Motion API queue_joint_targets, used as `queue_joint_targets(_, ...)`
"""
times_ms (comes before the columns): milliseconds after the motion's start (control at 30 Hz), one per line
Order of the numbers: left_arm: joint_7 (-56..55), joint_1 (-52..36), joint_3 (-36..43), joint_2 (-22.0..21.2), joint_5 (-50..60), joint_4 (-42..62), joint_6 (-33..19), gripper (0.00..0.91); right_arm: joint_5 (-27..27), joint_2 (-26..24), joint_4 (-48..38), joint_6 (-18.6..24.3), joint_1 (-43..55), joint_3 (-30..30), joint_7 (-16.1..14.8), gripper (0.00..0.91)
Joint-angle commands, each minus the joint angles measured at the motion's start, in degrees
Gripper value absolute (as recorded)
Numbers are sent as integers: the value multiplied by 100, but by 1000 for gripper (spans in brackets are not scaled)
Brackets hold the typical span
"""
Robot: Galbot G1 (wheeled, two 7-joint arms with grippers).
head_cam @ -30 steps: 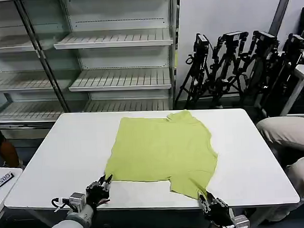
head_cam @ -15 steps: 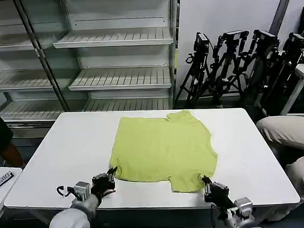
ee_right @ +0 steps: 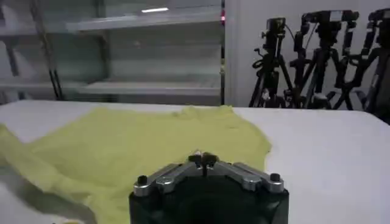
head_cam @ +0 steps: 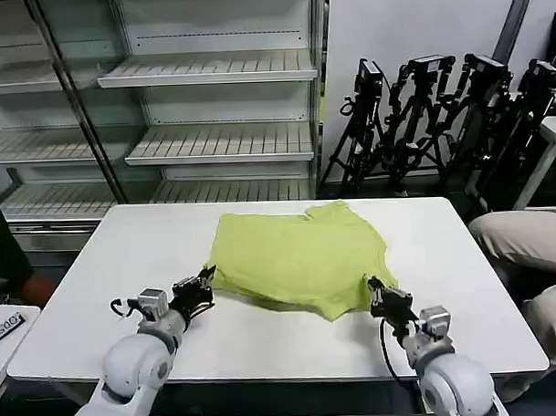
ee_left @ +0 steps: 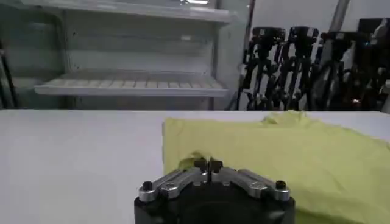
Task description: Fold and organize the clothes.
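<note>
The lime yellow-green T-shirt [head_cam: 303, 257] lies on the white table [head_cam: 264, 341], its near side edge lifted and carried toward the far side. My left gripper [head_cam: 205, 276] is shut on the shirt's near left corner. My right gripper [head_cam: 372, 287] is shut on the near right corner. In the left wrist view the closed left gripper [ee_left: 208, 164] pinches a small fold of the T-shirt [ee_left: 274, 152]. In the right wrist view the right gripper [ee_right: 203, 159] pinches the T-shirt [ee_right: 134, 149] edge in the same way. The collar end lies at the right side.
Metal shelving [head_cam: 210, 101] stands behind the table. A cluster of black tripods [head_cam: 439, 111] is at the back right. A person's beige-trousered legs [head_cam: 526, 254] are at the right edge, another person's arm [head_cam: 6, 263] at the left. A small side table [head_cam: 4, 332] sits at the near left.
Both grippers have moved away from the table's near edge toward the far side, carrying the shirt's near side edge and sleeve up and over. The shirt's visible spread has shortened.
</note>
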Motion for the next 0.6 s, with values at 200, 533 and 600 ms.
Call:
queue_joint_targets(200, 50, -484, 115, -27, -211, 743, -10, 10, -102, 112, -1069, 146, 936, -162, -152, 0)
queue_joint_targets(533, -99, -809, 198, -78, -57, 1217, -14, 907, -356, 186, -1315, 182, 993, -259, -235, 907)
queue_joint_targets(600, -128, -877, 147, -89, -60, 1334, -17, 907, -412, 221, -1336, 235, 970, -223, -196, 907)
